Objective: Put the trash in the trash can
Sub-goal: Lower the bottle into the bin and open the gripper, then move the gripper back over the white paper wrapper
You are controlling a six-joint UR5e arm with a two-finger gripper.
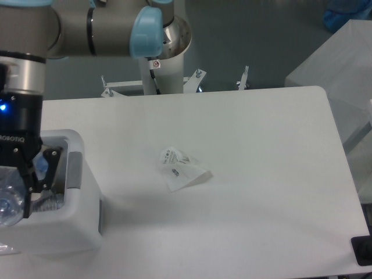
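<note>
The gripper is being held at the far left edge of the view, over the open top of the trash can, and much of it is being cut off by the frame. Only 1 of its fingers is being shown clearly, as a dark bar on the right side of the load; the other finger is lying outside the picture. The crushed plastic bottle is being seen pressed against that visible finger, low in the gripper and partly inside the bin's opening, so the fingers are appearing to be closed on it, though the grasp is being shown only from 1 side. The bottle itself is being cropped by the left edge and blurred, so its label is not being made out.

Inside the trash can, a pale crumpled item is being glimpsed beside the finger, too indistinct to be identified. The bin's left wall and front corner are being cut off by the frame.

The wrapper is lying flat on the white counter, well apart from the trash can and to its right, with small dark printing being visible but not being legible. The robot arm is being stretched across the top of the view, and its base is being partly hidden behind the counter's far edge
</note>
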